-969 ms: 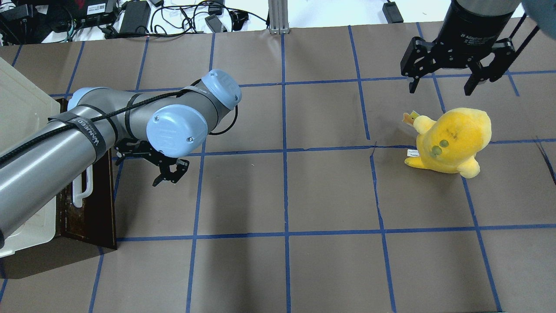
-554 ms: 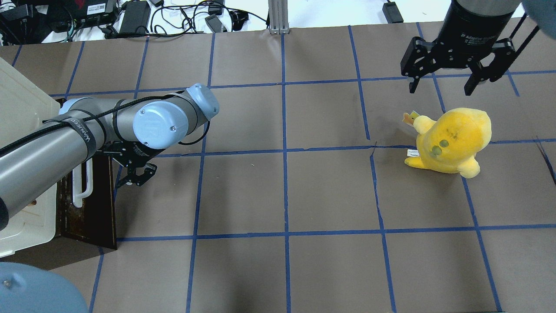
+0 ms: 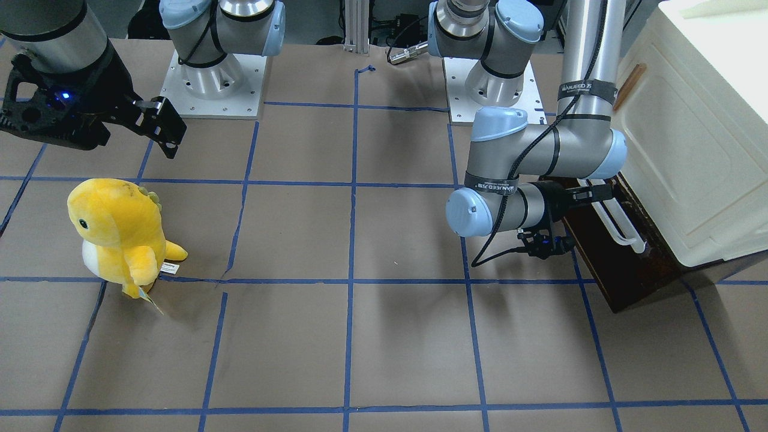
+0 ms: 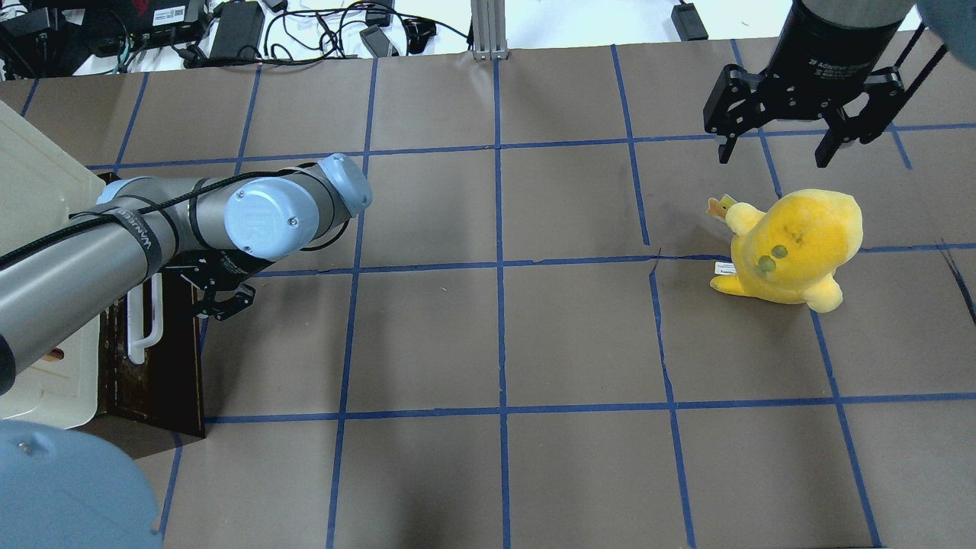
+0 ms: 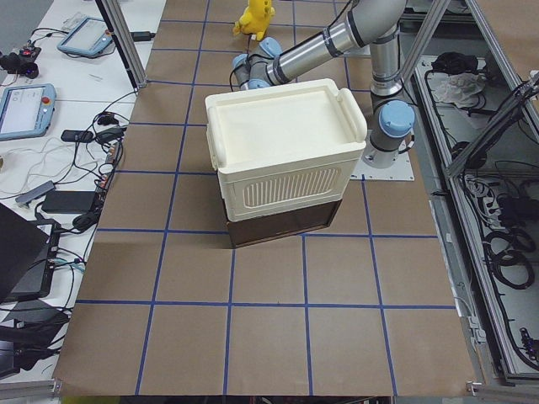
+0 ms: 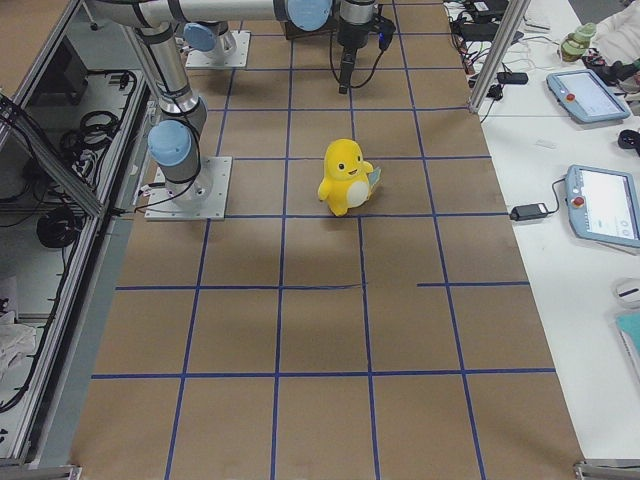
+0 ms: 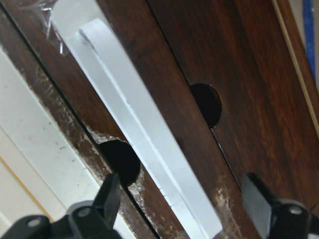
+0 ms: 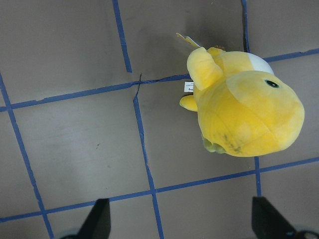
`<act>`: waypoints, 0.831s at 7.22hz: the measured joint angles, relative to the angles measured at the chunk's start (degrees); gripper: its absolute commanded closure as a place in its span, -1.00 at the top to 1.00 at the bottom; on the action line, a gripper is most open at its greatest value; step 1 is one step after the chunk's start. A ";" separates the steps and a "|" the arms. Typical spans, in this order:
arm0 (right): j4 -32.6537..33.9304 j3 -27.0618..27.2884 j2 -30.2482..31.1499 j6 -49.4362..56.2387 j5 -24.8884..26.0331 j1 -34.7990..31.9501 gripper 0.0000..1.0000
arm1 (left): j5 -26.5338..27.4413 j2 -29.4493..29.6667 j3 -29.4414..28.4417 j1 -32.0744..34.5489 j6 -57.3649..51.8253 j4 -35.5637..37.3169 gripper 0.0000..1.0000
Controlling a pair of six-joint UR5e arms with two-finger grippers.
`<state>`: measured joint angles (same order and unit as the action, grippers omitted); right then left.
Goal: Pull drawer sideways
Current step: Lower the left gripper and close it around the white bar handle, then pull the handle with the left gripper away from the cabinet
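Drawer: dark brown wooden drawer [image 4: 164,366], long white bar handle [image 7: 144,129], beneath cream-white cabinet [image 3: 690,150] at table's left end.
Left gripper [image 7: 182,196]: fingers spread, straddling the handle, not clamped.
Right gripper [image 4: 772,156]: fingers spread, empty, near yellow plush toy [image 4: 793,244].

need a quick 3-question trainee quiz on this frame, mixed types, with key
1. True or false: the left hand is shut on the drawer's white bar handle.
2. Nearest the right hand: A) drawer B) yellow plush toy C) white bar handle?
3. What stands on top of the drawer?
Key: 1 false, it is open; 2 B; 3 cream-white cabinet.
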<state>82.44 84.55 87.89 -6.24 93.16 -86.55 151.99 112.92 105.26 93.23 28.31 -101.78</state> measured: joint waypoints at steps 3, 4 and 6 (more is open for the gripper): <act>0.00 0.00 0.00 0.00 0.00 0.01 1.00 | 3.29 1.03 0.06 -0.06 1.67 -0.07 -0.43; 0.00 0.00 0.00 0.00 0.00 0.00 1.00 | 3.63 1.24 0.08 -0.06 1.73 -0.08 -0.62; -0.03 0.00 0.00 0.00 0.00 0.00 1.00 | 3.81 1.54 -0.02 -0.05 1.74 -0.11 -0.62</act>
<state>82.41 84.55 87.89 -6.24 93.16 -86.56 155.81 114.46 105.24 93.18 30.05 -101.89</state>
